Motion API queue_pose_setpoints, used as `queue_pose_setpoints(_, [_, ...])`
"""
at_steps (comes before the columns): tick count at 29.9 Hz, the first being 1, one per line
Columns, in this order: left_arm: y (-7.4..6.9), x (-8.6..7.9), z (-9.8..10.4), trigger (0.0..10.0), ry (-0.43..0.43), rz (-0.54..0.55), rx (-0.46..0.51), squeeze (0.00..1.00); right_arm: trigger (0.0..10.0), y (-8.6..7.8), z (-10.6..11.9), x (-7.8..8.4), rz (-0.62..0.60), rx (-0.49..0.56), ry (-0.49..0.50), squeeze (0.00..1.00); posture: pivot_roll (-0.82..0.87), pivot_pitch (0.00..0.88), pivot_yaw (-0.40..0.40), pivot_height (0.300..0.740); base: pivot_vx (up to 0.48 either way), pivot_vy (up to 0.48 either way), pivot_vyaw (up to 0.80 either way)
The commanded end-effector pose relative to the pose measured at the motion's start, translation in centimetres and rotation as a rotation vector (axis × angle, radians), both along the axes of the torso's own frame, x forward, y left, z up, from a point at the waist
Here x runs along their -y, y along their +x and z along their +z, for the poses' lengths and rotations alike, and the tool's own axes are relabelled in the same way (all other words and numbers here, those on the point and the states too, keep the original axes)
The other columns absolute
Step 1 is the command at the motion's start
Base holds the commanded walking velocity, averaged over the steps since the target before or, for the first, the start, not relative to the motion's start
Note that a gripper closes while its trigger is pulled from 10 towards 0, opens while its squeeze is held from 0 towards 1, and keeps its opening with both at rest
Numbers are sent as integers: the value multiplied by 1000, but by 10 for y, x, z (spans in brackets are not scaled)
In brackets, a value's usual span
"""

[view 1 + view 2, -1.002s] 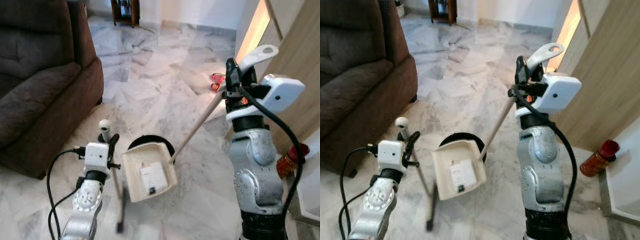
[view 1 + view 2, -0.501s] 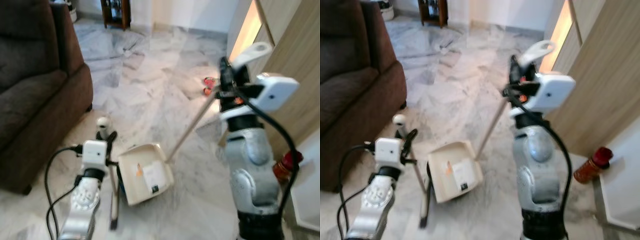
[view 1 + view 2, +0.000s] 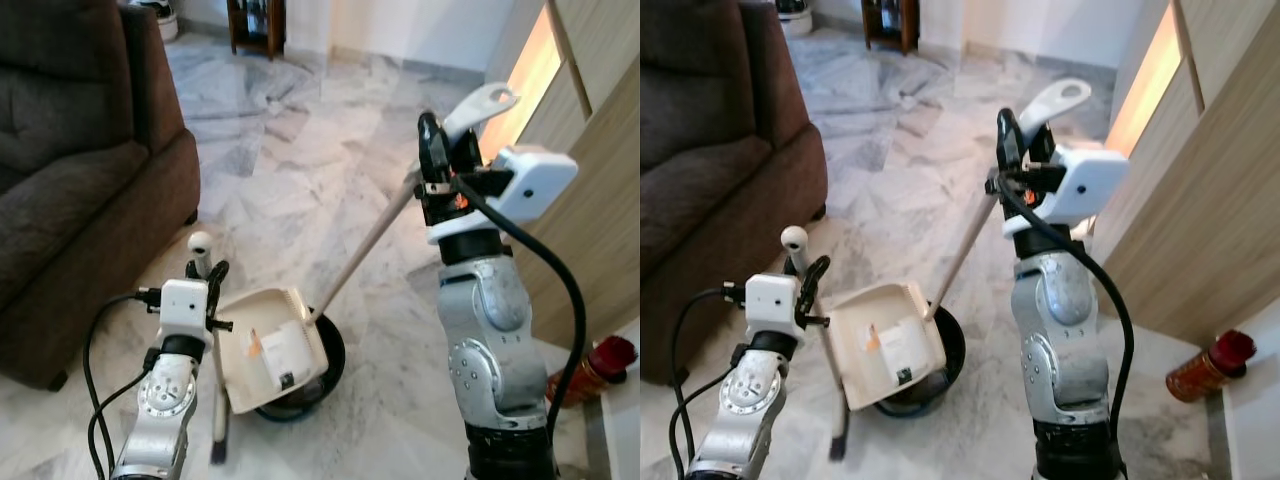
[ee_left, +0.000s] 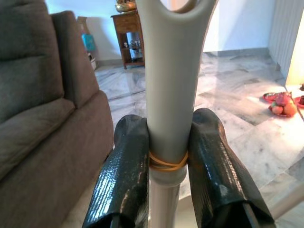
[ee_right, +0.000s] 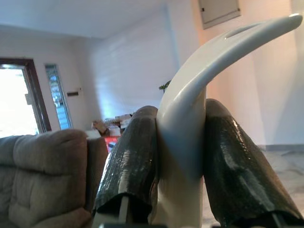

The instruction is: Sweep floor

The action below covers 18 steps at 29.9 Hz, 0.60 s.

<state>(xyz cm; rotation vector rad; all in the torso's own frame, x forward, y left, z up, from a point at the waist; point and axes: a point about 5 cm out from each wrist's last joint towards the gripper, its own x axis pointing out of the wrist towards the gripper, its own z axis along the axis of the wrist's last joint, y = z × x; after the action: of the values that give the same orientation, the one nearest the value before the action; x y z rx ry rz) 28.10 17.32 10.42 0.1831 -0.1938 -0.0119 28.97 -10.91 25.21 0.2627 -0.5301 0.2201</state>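
Marble floor lies open beyond the brown fabric sofa. Just past the sofa's front corner, the cream plastic dustpan tilts over a black round bin, its pole clamped in the right gripper jaws. Left gripper jaws pinch the grey broom handle; its head is blurred.

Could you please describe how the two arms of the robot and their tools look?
Both arms are silver metal with rounded joint casings. The left tool and the right tool each have two long, glossy black fingers with a fine texture. A white box-shaped camera housing sits at each wrist. Black cables loop from both housings down along the arms. A small orange part shows at the right wrist.
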Motion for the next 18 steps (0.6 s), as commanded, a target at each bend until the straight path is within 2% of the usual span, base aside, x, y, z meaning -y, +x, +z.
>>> queue_pose_setpoints(1, [0, 5, 9, 10000, 6, -22, 52, 0, 10000, -7, 15, 1, 5, 79, 32, 0, 40, 81, -26, 740, 0, 0, 0])
queue_pose_setpoints(7, [-1, 5, 6, 10000, 8, -26, 45, 0, 10000, -9, 19, 1, -26, 115, -6, 0, 34, 79, -24, 740, 0, 0, 0])
queue_pose_setpoints(11, [-2, 6, 6, 10000, 8, -28, 44, 0, 10000, -12, 23, -1, -38, 137, 5, 0, 32, 79, -24, 740, 0, 0, 0])
queue_pose_setpoints(18, [-1, 7, 7, 10000, 6, -31, 49, 0, 10000, -22, 35, -13, -71, 253, -34, 0, 32, 79, -24, 740, 0, 0, 0])
